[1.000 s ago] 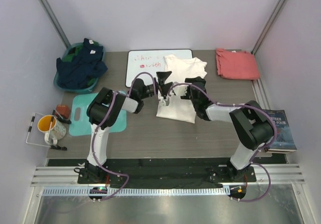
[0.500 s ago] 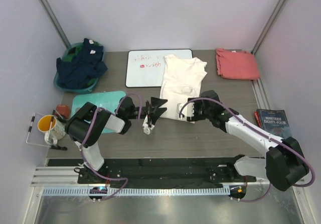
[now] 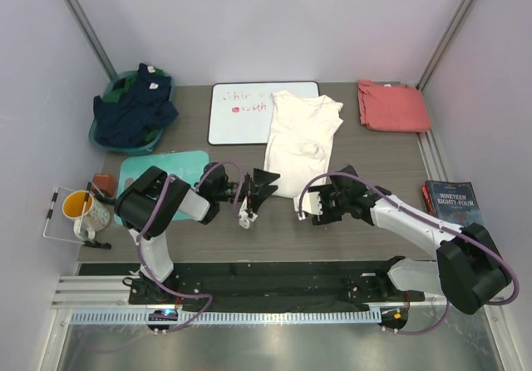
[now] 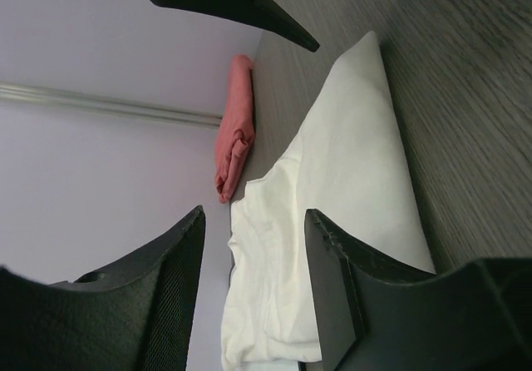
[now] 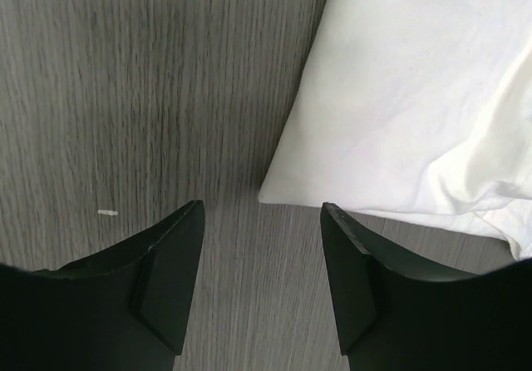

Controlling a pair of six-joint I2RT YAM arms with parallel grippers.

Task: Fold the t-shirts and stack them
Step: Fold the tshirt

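The cream-white t-shirt (image 3: 301, 142) lies flat as a long narrow strip in the middle of the table, its far end beside the whiteboard. The salmon-red t-shirt (image 3: 392, 105) sits folded at the back right. My left gripper (image 3: 268, 185) is open and empty, just left of the white shirt's near corner. In the left wrist view the white t-shirt (image 4: 332, 180) and the salmon t-shirt (image 4: 237, 130) show beyond the left gripper (image 4: 253, 221). My right gripper (image 3: 306, 206) is open just in front of the near hem. The right wrist view has the shirt corner (image 5: 416, 96) ahead of the right gripper (image 5: 262, 209), over bare wood.
A whiteboard (image 3: 249, 111) with red scribbles lies at the back centre. A teal basket (image 3: 104, 138) of dark blue clothes stands at the back left. A teal board (image 3: 137, 180), a yellow mug (image 3: 81, 209) and a wire rack are on the left. A book (image 3: 455, 209) lies at the right edge.
Both grippers have let go of the white shirt and drawn back toward the near edge. The shirt now lies stretched out longer and flat.
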